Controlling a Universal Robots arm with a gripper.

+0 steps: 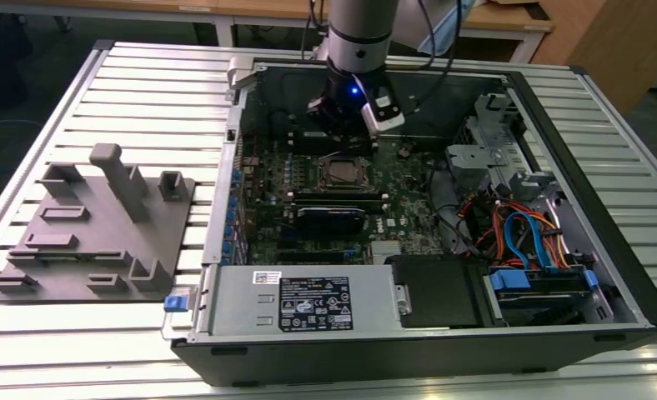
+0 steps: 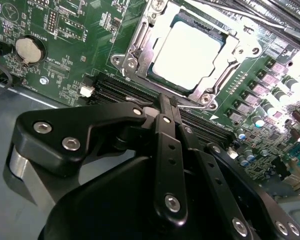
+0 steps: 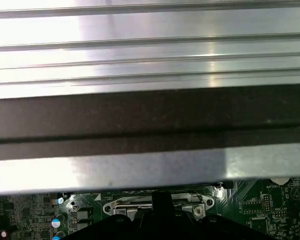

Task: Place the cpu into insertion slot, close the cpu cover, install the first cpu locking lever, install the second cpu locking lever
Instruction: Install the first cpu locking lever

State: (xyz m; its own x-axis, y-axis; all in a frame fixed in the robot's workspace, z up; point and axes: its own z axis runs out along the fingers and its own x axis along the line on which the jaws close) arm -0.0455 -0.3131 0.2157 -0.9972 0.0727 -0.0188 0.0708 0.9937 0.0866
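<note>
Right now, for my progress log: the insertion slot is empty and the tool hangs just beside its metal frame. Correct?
Not empty: the second wrist view shows the cpu lying in the insertion slot, framed by the cpu cover. The tool does hang just beside the metal frame.

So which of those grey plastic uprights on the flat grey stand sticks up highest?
The rounded-top grey post toward the flat grey stand's far edge: it towers over the short grey block beside it and the low pieces.
</note>
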